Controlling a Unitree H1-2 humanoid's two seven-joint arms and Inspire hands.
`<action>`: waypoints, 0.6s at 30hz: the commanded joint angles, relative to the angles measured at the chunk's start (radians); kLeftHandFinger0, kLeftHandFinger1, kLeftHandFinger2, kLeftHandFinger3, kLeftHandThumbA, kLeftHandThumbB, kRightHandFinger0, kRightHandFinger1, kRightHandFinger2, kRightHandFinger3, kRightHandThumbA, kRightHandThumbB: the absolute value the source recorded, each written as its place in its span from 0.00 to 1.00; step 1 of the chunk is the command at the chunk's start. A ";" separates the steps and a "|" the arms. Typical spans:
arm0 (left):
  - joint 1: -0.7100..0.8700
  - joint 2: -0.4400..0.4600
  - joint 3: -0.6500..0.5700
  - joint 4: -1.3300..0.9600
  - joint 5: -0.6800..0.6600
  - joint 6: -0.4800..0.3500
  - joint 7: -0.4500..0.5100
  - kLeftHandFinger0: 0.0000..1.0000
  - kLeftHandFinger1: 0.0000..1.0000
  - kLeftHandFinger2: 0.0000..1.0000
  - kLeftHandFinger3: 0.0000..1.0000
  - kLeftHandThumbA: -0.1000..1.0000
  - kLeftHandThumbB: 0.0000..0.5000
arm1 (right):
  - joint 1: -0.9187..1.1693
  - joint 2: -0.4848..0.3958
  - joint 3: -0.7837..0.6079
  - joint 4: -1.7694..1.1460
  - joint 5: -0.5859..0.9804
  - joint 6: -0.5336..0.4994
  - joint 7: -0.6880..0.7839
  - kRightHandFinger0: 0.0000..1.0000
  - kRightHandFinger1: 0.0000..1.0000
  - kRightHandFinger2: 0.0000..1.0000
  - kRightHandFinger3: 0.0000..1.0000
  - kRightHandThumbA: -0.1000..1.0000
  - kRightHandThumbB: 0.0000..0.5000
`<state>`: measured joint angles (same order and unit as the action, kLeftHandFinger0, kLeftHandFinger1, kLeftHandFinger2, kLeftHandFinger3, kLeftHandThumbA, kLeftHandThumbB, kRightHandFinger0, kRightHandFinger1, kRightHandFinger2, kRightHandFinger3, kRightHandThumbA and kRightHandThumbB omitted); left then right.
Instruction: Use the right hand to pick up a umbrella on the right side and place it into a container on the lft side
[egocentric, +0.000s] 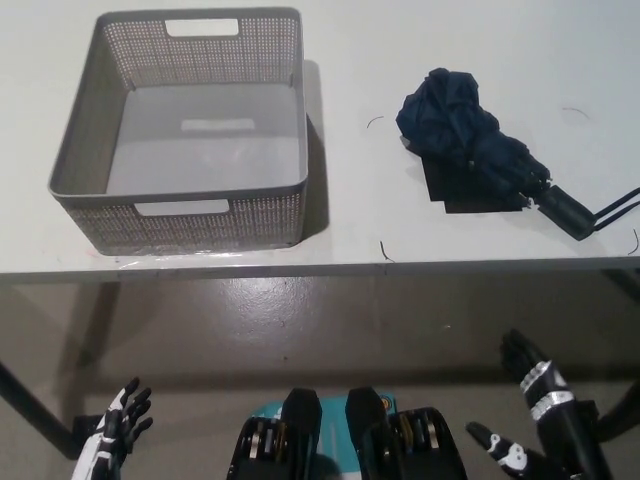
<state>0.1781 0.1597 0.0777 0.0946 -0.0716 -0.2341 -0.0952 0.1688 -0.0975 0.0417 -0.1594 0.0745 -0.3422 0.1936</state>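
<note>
A folded dark navy umbrella (472, 145) lies on the right part of the white table (380, 230), its black handle (565, 210) pointing toward the right front edge with a strap trailing off. A grey mesh basket (80, 140) with cut-out handles stands on the left part of the table, nothing inside it. My black right hand (535, 405) is low at the bottom right, below the table's front edge, fingers spread and holding nothing. My white left hand (118, 422) rests at the bottom left, also below the table, fingers apart.
The table's front edge (320, 270) runs across the middle of the view; a grey floor lies below it. A dark table leg (35, 410) slants at the lower left. Bare tabletop separates basket and umbrella.
</note>
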 joint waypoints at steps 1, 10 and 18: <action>-0.001 0.015 0.012 -0.024 -0.022 -0.045 -0.012 1.00 1.00 1.00 1.00 1.00 0.41 | -0.010 -0.039 -0.058 -0.258 -0.099 0.043 -0.034 1.00 1.00 1.00 1.00 1.00 0.84; 0.003 0.004 -0.005 -0.032 -0.018 -0.071 -0.018 1.00 1.00 1.00 1.00 1.00 0.49 | -0.257 -0.077 -0.161 -0.277 -0.248 0.275 -0.080 1.00 1.00 1.00 1.00 1.00 0.79; 0.043 -0.011 -0.040 -0.112 -0.016 -0.049 -0.031 1.00 1.00 1.00 1.00 1.00 0.50 | -0.542 -0.113 -0.160 -0.134 -0.365 0.463 -0.099 1.00 1.00 1.00 1.00 1.00 0.72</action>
<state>0.2025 0.1494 0.0597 0.0500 -0.0782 -0.2503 -0.0979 -0.2313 -0.1682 -0.1120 -0.3437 -0.1678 -0.0352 0.1385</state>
